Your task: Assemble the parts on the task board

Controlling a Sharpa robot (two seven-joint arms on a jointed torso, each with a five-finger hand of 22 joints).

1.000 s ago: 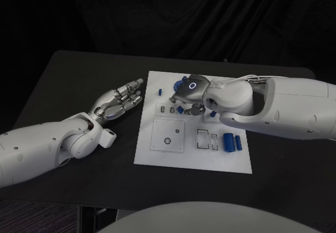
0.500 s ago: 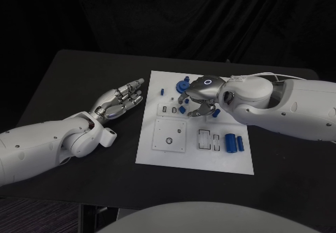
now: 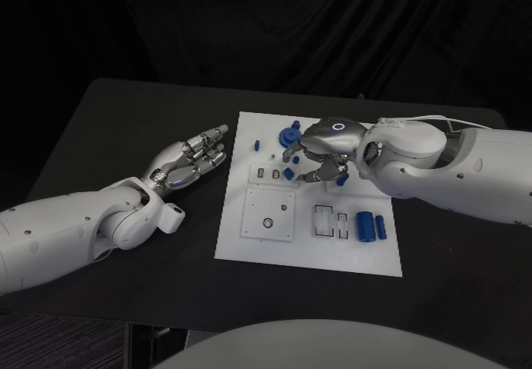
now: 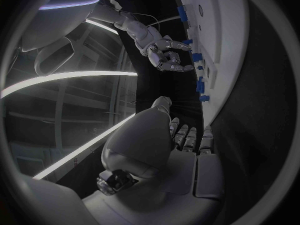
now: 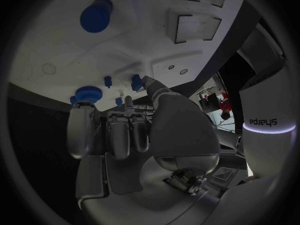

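Nearest the robot, the task board (image 3: 288, 254) sits in the middle of the black table (image 3: 100, 138). Its near right part has two blue cylinders (image 3: 369, 225) lying side by side, next to a pair of rectangular slots (image 3: 324, 220). Left of those there's a raised square plate (image 3: 267, 214) with a small hole in it.

The left hand (image 3: 191, 161) hovers above the table just off the board's left edge, palm down. Its fingers are straight and close together, pointing toward the far end, and it holds nothing. From the left wrist view the same hand (image 4: 187, 137) is held up beside the board's edge (image 4: 220, 85).

Further back, the right hand (image 3: 316, 154) hovers over the far middle of the board with its fingers curled downward among a bunch of small blue parts (image 3: 287, 174). Honestly can't tell whether it's actually pinching one or just touching them. The right wrist view has the fingers (image 5: 128, 130) reaching toward a little blue piece (image 5: 135, 82), but the contact itself is hidden.

At the far end, a blue gear-like part (image 3: 289, 136) stands just left of the right hand, and a small blue peg (image 3: 256, 144) sits further left of that.
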